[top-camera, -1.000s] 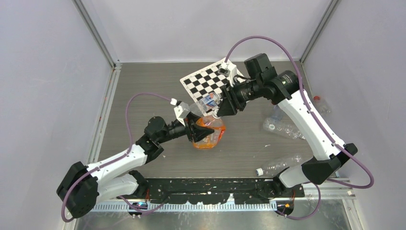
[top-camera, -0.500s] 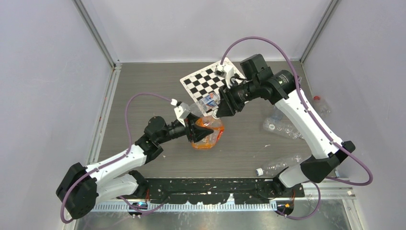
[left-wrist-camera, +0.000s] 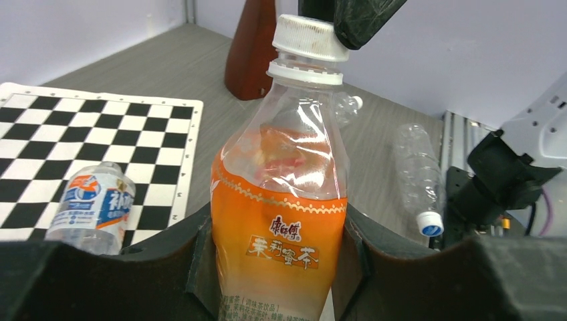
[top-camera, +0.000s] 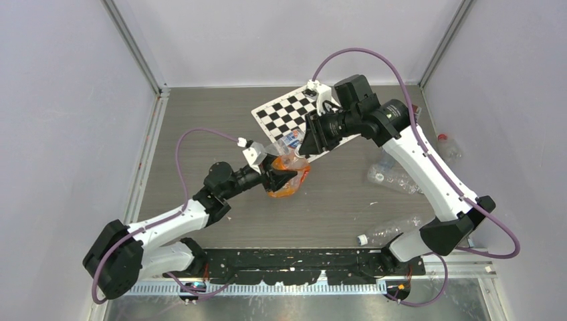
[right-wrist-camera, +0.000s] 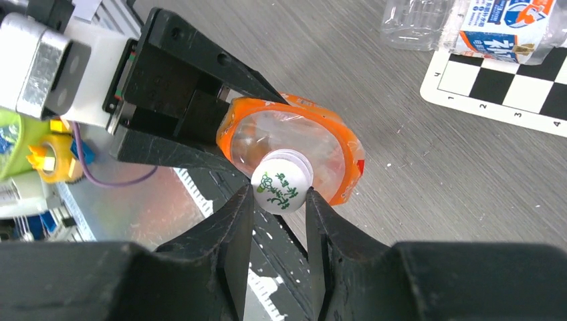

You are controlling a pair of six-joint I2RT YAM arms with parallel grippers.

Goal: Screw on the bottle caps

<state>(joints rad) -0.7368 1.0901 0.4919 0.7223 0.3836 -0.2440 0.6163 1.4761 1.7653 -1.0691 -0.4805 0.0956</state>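
Note:
A clear bottle with an orange label (top-camera: 289, 182) (left-wrist-camera: 281, 227) (right-wrist-camera: 294, 134) is held off the table, clamped round its body by my left gripper (top-camera: 275, 178) (left-wrist-camera: 274, 231). A white bottle cap (left-wrist-camera: 309, 38) (right-wrist-camera: 281, 190) with green print sits on the bottle's neck. From above, my right gripper (top-camera: 299, 154) (right-wrist-camera: 279, 195) is shut on that cap, one finger pressed to each side. In the left wrist view a black right finger (left-wrist-camera: 361, 20) covers part of the cap's top edge.
A checkerboard sheet (top-camera: 284, 114) lies at the back with a small blue-labelled bottle (top-camera: 291, 139) (left-wrist-camera: 93, 204) at its edge. Clear bottles lie at the right (top-camera: 394, 177) (top-camera: 391, 231), one white-capped (left-wrist-camera: 418, 174), and a red-capped one (top-camera: 448, 144) by the right wall.
My right wrist has turned about the cap while keeping its grip. The left gripper and the bottle have shifted slightly toward the back.

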